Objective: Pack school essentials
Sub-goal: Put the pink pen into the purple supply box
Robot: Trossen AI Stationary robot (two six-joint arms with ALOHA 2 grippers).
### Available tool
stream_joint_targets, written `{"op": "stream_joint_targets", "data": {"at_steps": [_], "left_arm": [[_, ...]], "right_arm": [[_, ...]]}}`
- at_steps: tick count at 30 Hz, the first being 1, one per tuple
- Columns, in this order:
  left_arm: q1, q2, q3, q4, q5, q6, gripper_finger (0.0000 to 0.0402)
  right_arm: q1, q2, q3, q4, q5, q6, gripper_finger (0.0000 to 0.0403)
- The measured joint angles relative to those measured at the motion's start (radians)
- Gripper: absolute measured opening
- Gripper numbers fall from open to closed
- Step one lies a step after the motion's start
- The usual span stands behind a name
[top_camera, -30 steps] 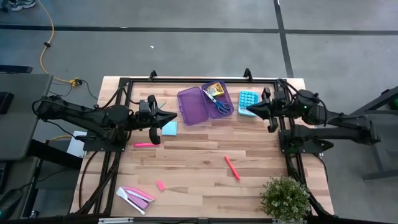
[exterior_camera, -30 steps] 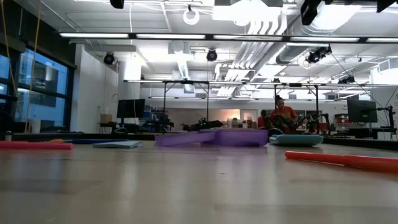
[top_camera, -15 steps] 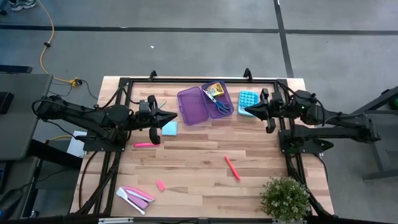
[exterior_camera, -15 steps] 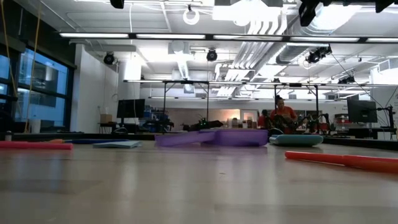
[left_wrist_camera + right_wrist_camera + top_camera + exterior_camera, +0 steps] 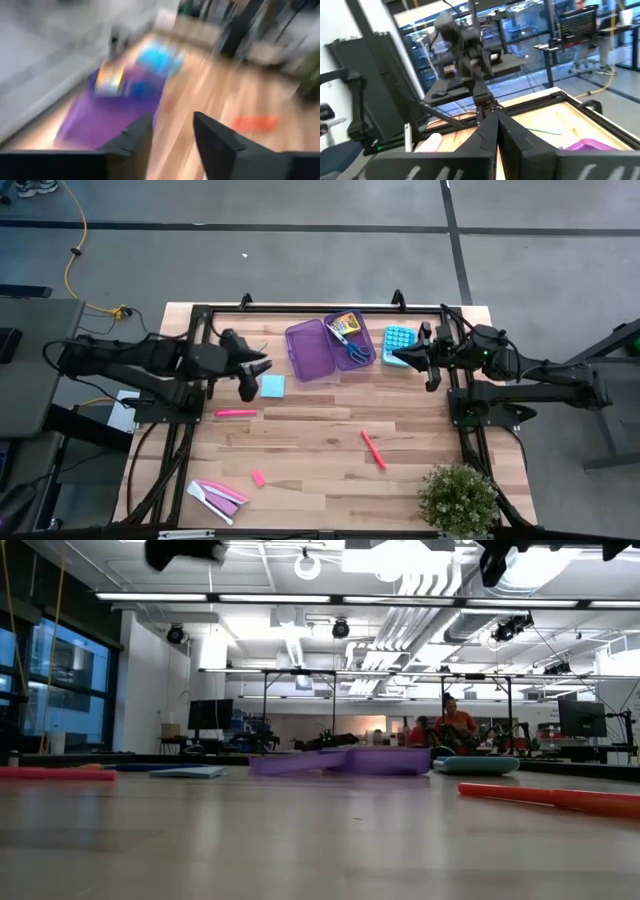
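An open purple pencil case (image 5: 310, 352) lies at the table's far middle. Its tray half holds a yellow crayon box (image 5: 343, 323) and blue-handled scissors (image 5: 357, 350). A light-blue notepad (image 5: 272, 386) lies flat to the left of the case. One pink marker (image 5: 235, 413) lies near it, another (image 5: 373, 448) at mid table. A small pink eraser (image 5: 258, 478) lies toward the near edge. My left gripper (image 5: 172, 130) hangs open and slanting down above the table, left of the notepad (image 5: 255, 372). My right gripper (image 5: 392, 361) is shut, held level in the air beside the calculator (image 5: 398, 340).
Flat pink-and-white pieces (image 5: 217, 495) lie at the near left corner. A potted plant (image 5: 458, 498) stands at the near right corner. Black frame rails (image 5: 320, 308) run along the far and side edges. Bare wood lies between the two markers.
My left gripper has drawn back toward the table's left edge, off the notepad's left side, and has tipped from nearly level to slanting down. My right gripper has kept its place.
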Motion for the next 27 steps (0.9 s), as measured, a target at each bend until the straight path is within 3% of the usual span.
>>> {"op": "stream_joint_targets", "data": {"at_steps": [5, 7, 20, 27], "left_arm": [[0.093, 0.039, -0.006, -0.388, 0.227, -0.140, 0.0202], [0.120, 0.072, -0.026, -0.456, 0.309, -0.138, 0.0213], [0.206, 0.406, -0.063, -0.525, 0.505, 0.144, 0.0216], [0.204, 0.523, -0.063, -0.565, 0.533, 0.163, 0.0216]], "right_arm": [[0.000, 0.000, 0.000, 0.000, 0.011, 0.000, 0.0000], [0.000, 0.000, 0.000, -0.002, 0.011, 0.000, 0.0000], [0.000, 0.018, 0.000, -0.012, 0.011, 0.000, 0.0000], [0.000, 0.028, 0.000, -0.014, 0.011, 0.000, 0.0000]]}}
